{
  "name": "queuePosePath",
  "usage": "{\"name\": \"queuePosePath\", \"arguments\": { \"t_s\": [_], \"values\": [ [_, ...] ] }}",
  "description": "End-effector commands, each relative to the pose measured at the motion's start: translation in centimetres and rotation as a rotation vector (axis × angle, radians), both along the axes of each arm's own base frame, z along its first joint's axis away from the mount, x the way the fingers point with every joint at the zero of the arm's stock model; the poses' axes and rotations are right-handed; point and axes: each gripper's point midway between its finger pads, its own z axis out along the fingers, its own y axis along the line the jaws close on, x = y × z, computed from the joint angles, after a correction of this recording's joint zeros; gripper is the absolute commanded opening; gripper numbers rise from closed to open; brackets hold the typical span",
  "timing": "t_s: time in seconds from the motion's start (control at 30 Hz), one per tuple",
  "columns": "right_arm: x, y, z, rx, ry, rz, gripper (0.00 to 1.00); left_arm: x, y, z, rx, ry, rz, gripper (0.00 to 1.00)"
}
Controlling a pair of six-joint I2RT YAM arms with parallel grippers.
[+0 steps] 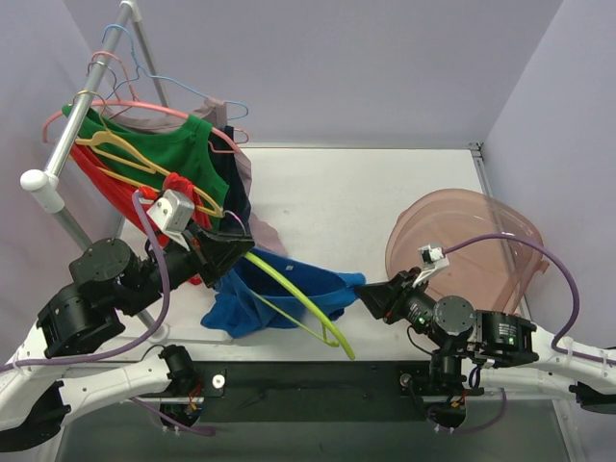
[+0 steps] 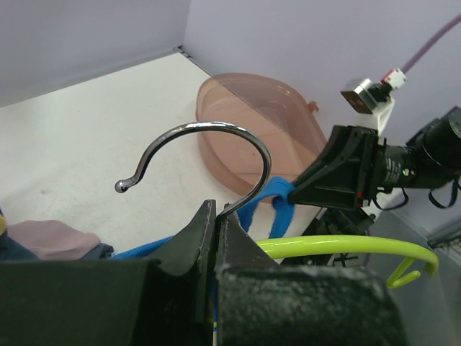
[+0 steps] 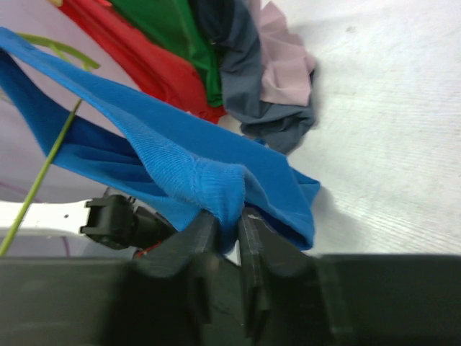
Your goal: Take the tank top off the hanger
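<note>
Left gripper (image 2: 216, 216) clamps the hanger (image 2: 338, 245) neck; right gripper (image 3: 229, 223) pinches the tank top (image 3: 187, 166) edge. Fabric likely soft, stretchy.

The hanger (image 2: 346, 245) is smooth plastic, its hook (image 2: 216, 125) glossy metal. The tank top (image 3: 180, 162) seems matt ribbed cloth.

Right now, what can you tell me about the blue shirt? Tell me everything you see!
The blue tank top looks like soft, ribbed knit cloth in bright blue. It is bunched up and stretched sideways over the white table. It hangs on the lime-green hanger, and the left gripper clamps that hanger's metal hook. The right gripper pinches a folded edge of the cloth, holding it taut toward the right side.
</note>
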Motion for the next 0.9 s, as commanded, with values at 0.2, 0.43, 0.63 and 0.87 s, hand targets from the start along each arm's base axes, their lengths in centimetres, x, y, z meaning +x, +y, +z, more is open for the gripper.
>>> {"name": "queuePosePath", "arguments": {
  "t_s": [0.2,0.43,0.63,0.87],
  "values": [
    [-2.2,3.6,2.2,-0.066,-0.15,0.262,0.56,-3.6,-2.2,-0.7,-0.026,-0.029,-0.241,0.0],
    [-1.8,5.7,3.6,-0.134,-0.364,0.339,0.77,-5.5,-2.6,-0.7,-0.059,-0.074,-0.352,0.0],
    [-1.9,9.5,5.0,-0.165,-0.547,0.489,0.84,-6.8,-2.6,-0.2,-0.075,-0.103,-0.42,0.0],
    [-3.3,14.4,4.0,-0.138,-0.572,0.759,0.84,-7.8,-2.3,0.0,-0.072,-0.122,-0.462,0.0]
  ]
}}
